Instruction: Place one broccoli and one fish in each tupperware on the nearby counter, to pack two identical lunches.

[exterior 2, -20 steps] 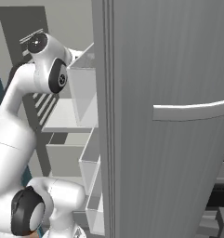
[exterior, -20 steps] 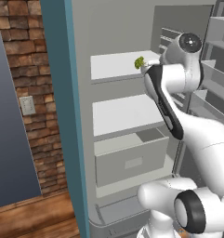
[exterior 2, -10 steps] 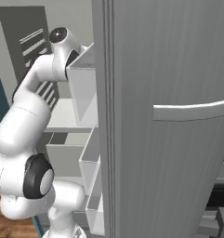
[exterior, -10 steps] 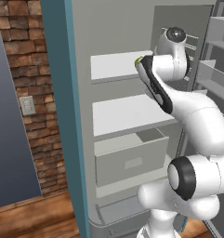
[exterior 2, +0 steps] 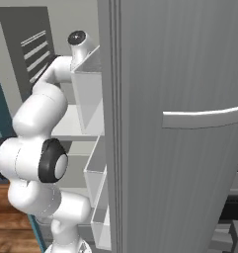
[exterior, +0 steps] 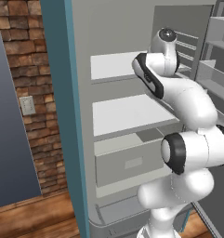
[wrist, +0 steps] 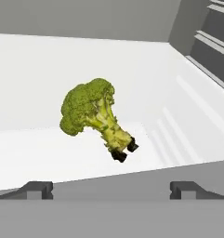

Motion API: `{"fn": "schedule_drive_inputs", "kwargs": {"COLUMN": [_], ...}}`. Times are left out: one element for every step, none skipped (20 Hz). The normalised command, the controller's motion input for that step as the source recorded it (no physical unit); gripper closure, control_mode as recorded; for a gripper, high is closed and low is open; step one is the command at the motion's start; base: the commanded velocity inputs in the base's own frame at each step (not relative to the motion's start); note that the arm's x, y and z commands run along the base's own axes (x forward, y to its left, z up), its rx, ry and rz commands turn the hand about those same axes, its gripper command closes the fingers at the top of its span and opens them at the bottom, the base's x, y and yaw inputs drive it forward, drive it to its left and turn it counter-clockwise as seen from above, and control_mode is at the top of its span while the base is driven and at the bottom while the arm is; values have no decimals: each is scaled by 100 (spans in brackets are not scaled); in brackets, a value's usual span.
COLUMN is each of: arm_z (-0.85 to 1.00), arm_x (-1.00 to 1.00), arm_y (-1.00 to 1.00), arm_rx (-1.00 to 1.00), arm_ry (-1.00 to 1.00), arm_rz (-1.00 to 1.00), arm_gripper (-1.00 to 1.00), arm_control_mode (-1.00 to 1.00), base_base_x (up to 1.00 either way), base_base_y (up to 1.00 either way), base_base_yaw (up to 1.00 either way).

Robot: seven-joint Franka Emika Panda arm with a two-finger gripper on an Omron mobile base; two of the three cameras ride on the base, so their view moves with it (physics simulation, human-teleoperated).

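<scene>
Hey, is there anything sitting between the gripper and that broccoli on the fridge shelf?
Nothing visible does. In the hand view the broccoli lies alone on the white fridge shelf, straight ahead of the open gripper, with bare shelf between the fingertips and its stem.

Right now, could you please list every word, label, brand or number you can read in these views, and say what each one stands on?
None: no readable text in any view.
The broccoli on the white fridge shelf bears no label.
The fridge drawer front has a plain recess, no lettering.
The fridge door and its handle are unmarked.
The wall switch plate is blank.
</scene>
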Motion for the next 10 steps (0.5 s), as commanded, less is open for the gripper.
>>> {"fn": "schedule_drive_inputs", "kwargs": {"arm_z": [-16,-14,-5,-2,-3,-2,-3,-4,-4,-2], "arm_x": [56,59,56,54,52,53,53,53,51,49], "arm_y": [0,0,0,0,0,0,0,0,-1,-1], "arm_rx": [0,0,0,0,0,0,0,0,0,0], "arm_ry": [0,0,0,0,0,0,0,2,4,6], "arm_rz": [5,6,7,7,7,7,8,8,8,8], "arm_gripper": [-100,-100,-100,-100,-100,-100,-100,-100,-100,-100], "arm_control_mode": [-100,-100,-100,-100,-100,-100,-100,-100,-100,-100], "base_base_x": [0,0,0,0,0,0,0,0,0,0], "base_base_y": [0,0,0,0,0,0,0,0,0,0], "base_base_yaw": [0,0,0,0,0,0,0,0,0,0]}}
